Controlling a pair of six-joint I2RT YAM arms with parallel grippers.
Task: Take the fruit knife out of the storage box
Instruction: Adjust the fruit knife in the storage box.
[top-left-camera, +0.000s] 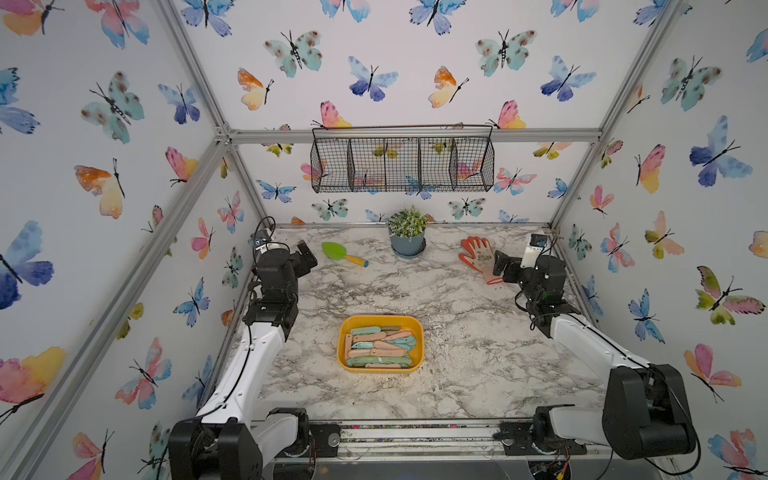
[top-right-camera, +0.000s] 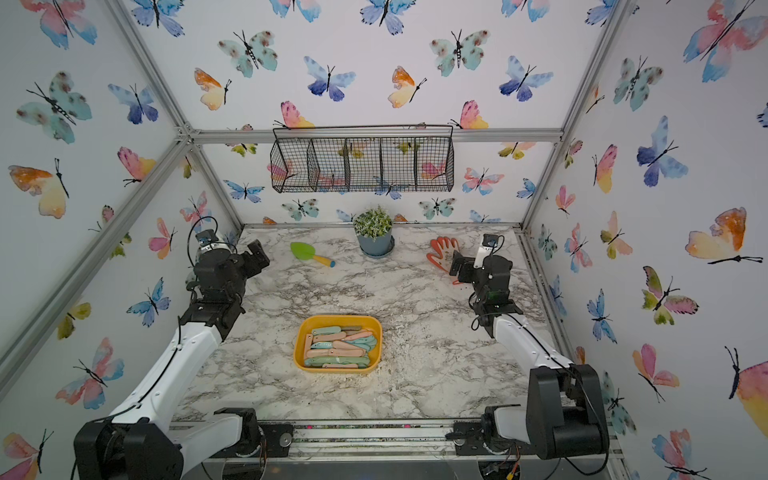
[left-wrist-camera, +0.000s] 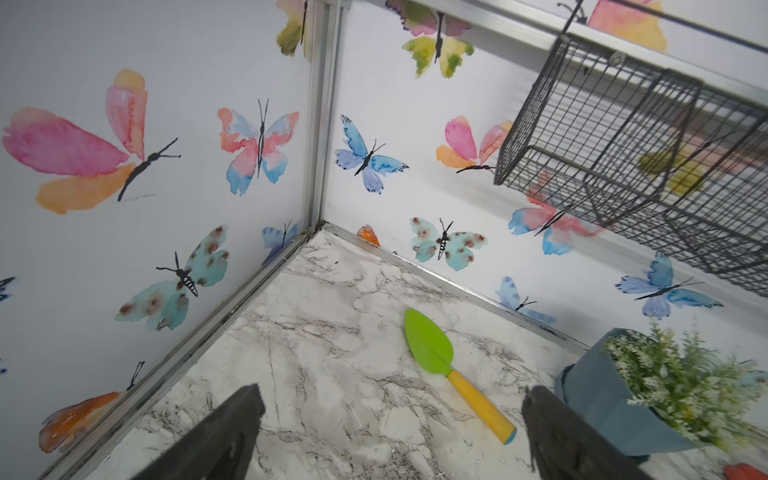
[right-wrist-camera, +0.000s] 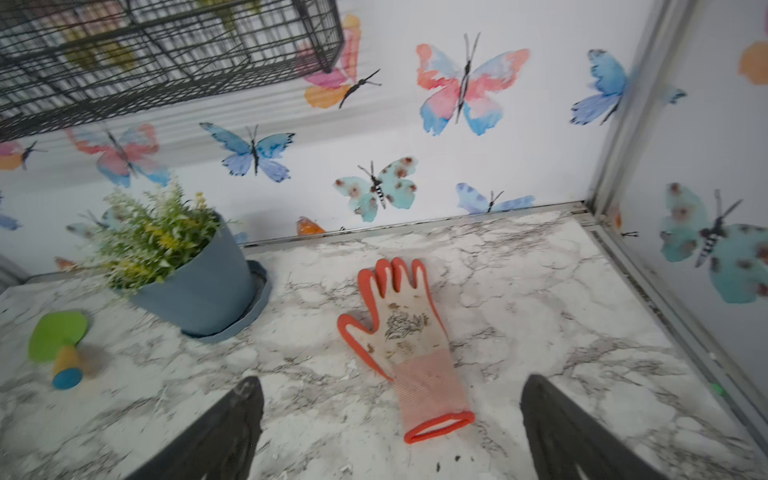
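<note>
Box (top-left-camera: 341, 347), a shallow yellow plastic tub with rounded corners, sat centrally toward the front. It was heaped with folded knives (top-left-camera: 376, 352) in smooth mint and peach handles, their long axes running side to side. Left gripper (top-left-camera: 306, 257) and right gripper (top-left-camera: 500, 264), both spread wide and empty, hung well behind the box; the left looked nearer.

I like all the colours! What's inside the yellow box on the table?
The storage box holds a pile of fruit knives with mint-green and peach handles, lying criss-cross on each other. The pile covers the box's floor, so whatever is underneath, and how many knives there are, stays hidden.
</note>
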